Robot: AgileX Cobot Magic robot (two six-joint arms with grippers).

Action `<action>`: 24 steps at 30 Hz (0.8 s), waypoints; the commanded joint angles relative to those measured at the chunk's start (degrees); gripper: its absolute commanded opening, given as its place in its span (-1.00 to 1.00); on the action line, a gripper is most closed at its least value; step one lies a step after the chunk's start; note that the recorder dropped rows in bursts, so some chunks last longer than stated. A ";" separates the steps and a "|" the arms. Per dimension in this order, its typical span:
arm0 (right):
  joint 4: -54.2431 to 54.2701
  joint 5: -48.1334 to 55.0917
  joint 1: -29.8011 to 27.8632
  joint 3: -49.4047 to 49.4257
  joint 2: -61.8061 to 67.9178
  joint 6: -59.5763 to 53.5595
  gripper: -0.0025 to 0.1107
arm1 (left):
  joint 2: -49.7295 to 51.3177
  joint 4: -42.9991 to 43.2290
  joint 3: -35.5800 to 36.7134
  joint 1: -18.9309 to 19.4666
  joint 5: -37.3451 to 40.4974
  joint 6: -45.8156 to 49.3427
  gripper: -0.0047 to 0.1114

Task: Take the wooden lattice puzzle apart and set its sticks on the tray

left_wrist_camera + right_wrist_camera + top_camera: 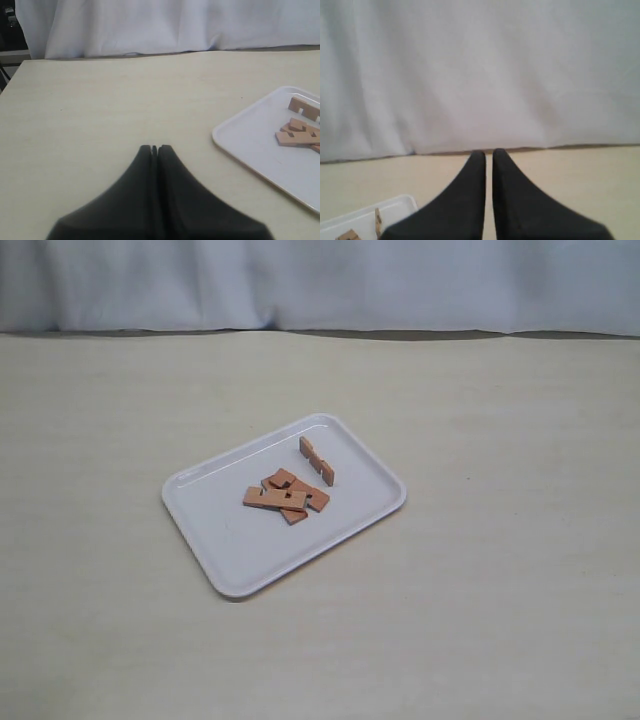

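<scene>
Sitting on the glossy white tray [230,540], which has rounded corners and a low rim: flat reddish-brown notched wooden sticks [286,496], taken apart. Most lie in an overlapping heap mid-tray; a lone stick [317,461] stands on edge just beside it. Tray rests on a matte beige table [500,590]. Left gripper [154,148] is fully closed and empty. Right gripper [488,154] is nearly closed with a thin slit, also empty.

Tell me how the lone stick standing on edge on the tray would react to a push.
The stick stands on its thin edge, so it would probably tip flat. It looks like rigid wood, unlikely to bend. The glossy tray may let it slide.
</scene>
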 commanded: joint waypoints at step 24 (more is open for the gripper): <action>1.29 10.08 -0.18 2.56 -0.21 0.21 -0.87 | -0.15 0.04 0.10 -0.08 -0.65 0.30 -0.92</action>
